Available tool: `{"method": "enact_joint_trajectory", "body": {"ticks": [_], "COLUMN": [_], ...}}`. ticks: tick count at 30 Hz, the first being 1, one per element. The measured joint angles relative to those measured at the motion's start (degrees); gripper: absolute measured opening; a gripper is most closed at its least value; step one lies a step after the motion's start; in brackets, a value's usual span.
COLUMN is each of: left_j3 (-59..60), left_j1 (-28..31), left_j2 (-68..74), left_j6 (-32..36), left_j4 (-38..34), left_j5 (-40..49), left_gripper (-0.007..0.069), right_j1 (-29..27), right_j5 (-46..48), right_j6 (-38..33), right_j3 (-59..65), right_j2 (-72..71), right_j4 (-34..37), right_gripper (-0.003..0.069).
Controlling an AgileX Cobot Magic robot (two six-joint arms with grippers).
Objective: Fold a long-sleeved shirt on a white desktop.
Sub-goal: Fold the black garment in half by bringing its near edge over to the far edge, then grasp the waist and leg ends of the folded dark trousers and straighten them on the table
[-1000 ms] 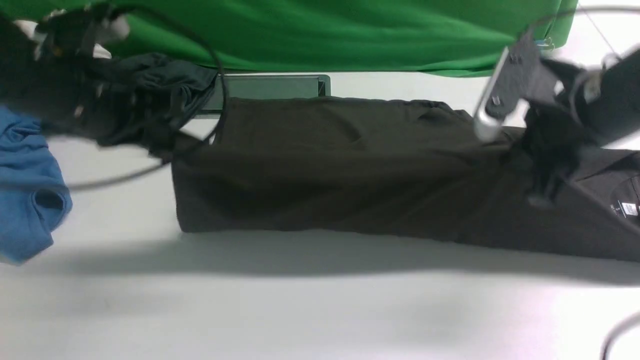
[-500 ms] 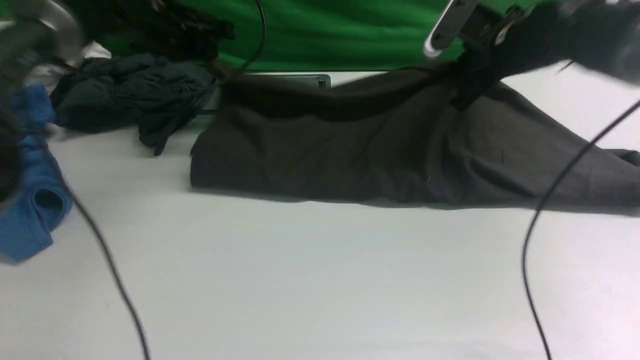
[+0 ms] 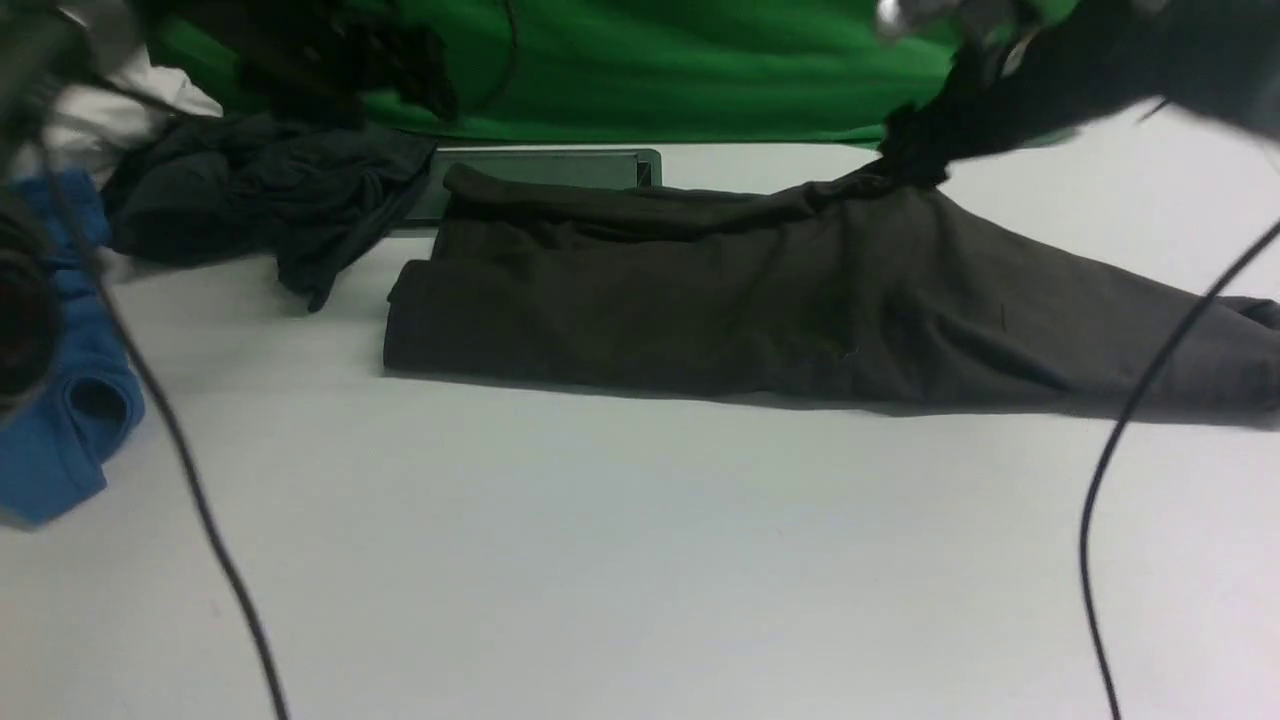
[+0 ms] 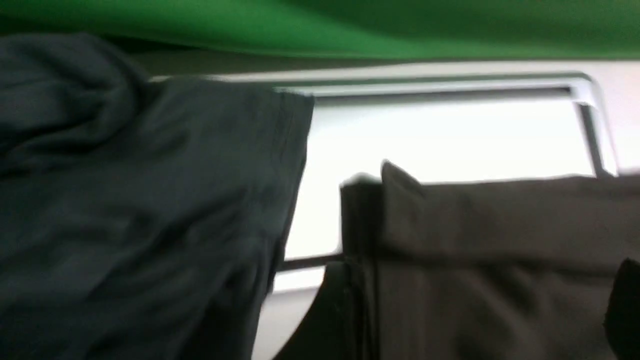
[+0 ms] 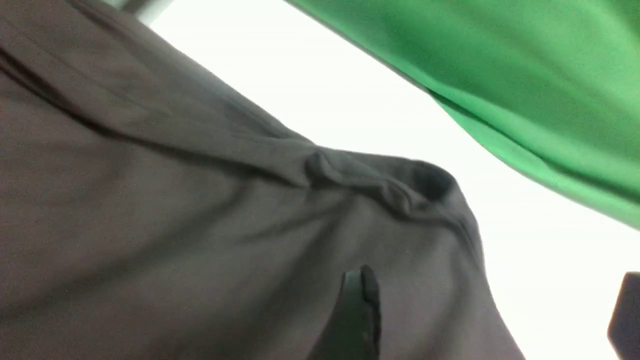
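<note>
the long-sleeved shirt (image 3: 650,300) is lying in a broad, dark band across the far half of the white tabletop (image 3: 640,560), its near edge running fairly straight and its right part reaching the edge of the front view. its upper layer is folding over toward the far side, and the far edge is bunching into small wrinkles near the right arm. the shirt's far left corner is partly covering the metal-framed cable slot (image 3: 540,170).

the left gripper (image 4: 480,305) is hovering over that corner, its fingers standing wide apart with the dark cloth showing between them. the right gripper (image 5: 492,300) is also holding its fingers wide apart, at the bunched far edge of the shirt; whether they are touching the cloth is hard to tell. neither gripper is clamping anything.

to the left of the shirt, a dark teal-grey garment (image 3: 270,200) is sitting in a crumpled heap, partly overlapping the slot. a blue garment (image 3: 60,430) is lying nearer, along the left side, with a rolled opening facing out. something white (image 3: 180,90) is showing behind the teal-grey heap. green cloth (image 3: 640,70) is hanging along the back of the tabletop, and dark cables are looping down in front of both sides.
</note>
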Motion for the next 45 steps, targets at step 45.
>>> {"method": "enact_joint_trajectory", "body": {"ticks": [45], "left_j3": [56.5], "left_j1": [-1.3], "left_j2": [-11.3], "left_j6": [24.0], "left_j4": [-50.1], "left_j5": [-35.8], "left_gripper": [0.0583], "right_j1": [0.1], "right_j5": [10.3], "right_j6": [18.9], "right_j3": [23.5], "right_j2": [-27.6], "right_j4": [0.0], "right_gripper": [0.0584]}}
